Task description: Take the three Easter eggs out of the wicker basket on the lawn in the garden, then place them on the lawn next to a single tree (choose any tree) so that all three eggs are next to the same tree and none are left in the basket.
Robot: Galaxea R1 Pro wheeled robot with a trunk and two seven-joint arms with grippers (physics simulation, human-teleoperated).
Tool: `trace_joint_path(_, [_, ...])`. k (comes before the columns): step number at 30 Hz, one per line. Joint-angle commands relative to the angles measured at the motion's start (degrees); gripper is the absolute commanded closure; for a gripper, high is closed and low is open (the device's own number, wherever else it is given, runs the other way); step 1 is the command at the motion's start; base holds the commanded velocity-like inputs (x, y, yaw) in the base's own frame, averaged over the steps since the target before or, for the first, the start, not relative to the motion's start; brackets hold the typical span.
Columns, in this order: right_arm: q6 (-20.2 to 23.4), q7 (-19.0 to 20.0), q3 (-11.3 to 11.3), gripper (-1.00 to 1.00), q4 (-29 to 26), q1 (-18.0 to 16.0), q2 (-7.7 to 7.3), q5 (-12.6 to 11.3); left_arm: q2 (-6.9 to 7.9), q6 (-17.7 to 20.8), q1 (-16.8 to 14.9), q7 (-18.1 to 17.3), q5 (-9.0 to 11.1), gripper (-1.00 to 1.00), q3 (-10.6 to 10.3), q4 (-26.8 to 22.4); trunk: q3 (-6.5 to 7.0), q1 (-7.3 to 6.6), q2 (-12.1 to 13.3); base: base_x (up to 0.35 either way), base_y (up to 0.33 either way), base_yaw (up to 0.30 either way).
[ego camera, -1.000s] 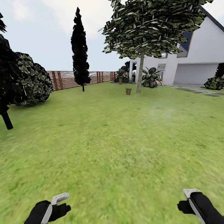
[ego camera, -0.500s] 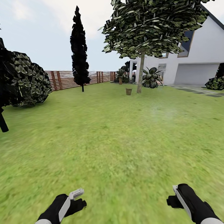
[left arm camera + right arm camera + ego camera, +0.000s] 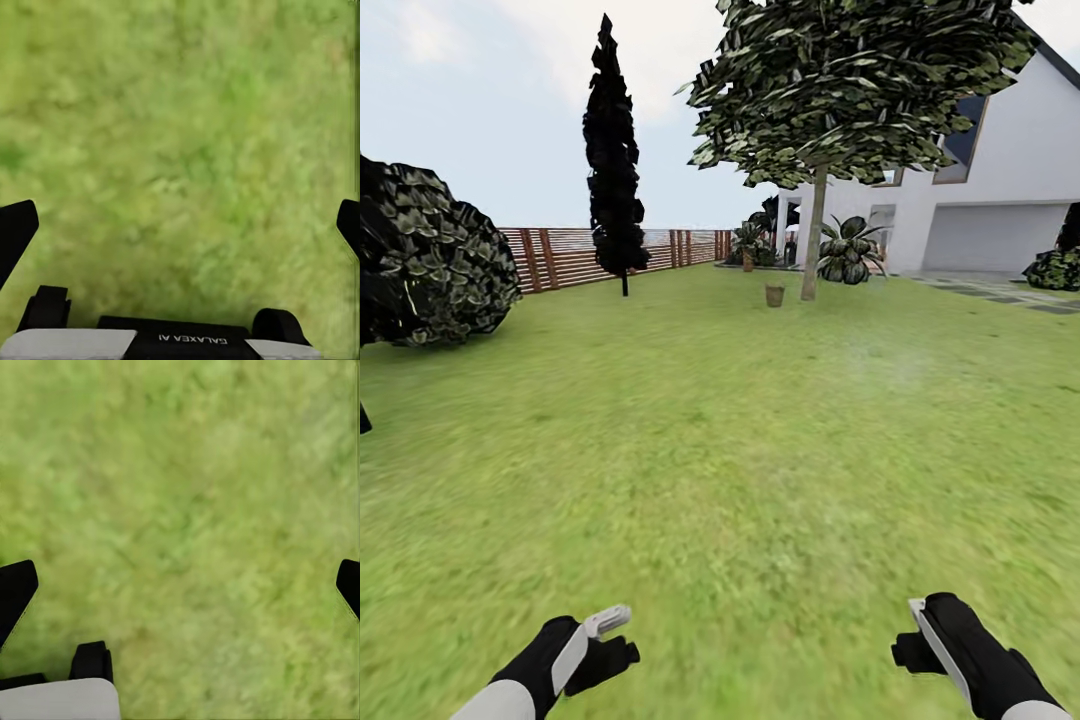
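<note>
Approach phase | left gripper [image 3: 180,225] and right gripper [image 3: 180,585]: spread wide, empty | wicker basket [image 3: 774,295]: far ahead, beside tree [image 3: 813,240] | risk: toppling basket through late braking.

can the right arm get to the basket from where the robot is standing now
Probably not. The basket sits far across the lawn, beside the tree, while the right gripper hangs low near the robot. Nothing blocks the way; the robot would need to drive closer.
</note>
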Motion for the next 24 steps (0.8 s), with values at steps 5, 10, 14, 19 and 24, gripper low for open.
trace_joint_path(5, [0.34,-0.11,0.2,-1.0,-0.37,-0.03,-0.25,-0.26,0.03,4.4,-0.03,-0.1,0.49,-1.0,0.16,-0.15,-0.07,0.03,-0.03,0.343,0.0,0.0])
trace_joint_path(10, [0.35,-0.11,0.21,-1.0,-0.52,-0.03,-0.27,-0.25,0.69,4.48,-0.03,0.23,0.24,-1.0,0.27,-0.62,-0.07,0.03,-0.03,0.343,0.0,0.0])
trace_joint_path(14, [0.35,-0.18,0.21,-1.0,-0.79,-0.03,-0.27,-0.25,1.02,4.43,-0.03,0.25,0.21,-1.0,0.29,-0.75,-0.07,0.03,-0.03,0.343,0.0,0.0])
trace_joint_path(19, [0.35,-0.16,0.21,-1.0,-0.97,-0.03,-0.61,-0.25,1.19,3.77,-0.03,0.25,0.11,-1.0,0.29,-0.78,-0.07,0.03,-0.03,0.343,0.0,0.0])
trace_joint_path(24, [0.34,-0.2,0.21,-1.0,-1.04,-0.03,-0.54,-0.22,1.52,1.65,-0.03,0.32,0.04,-1.0,0.28,-0.78,-0.07,0.03,-0.03,0.343,0.0,0.0])
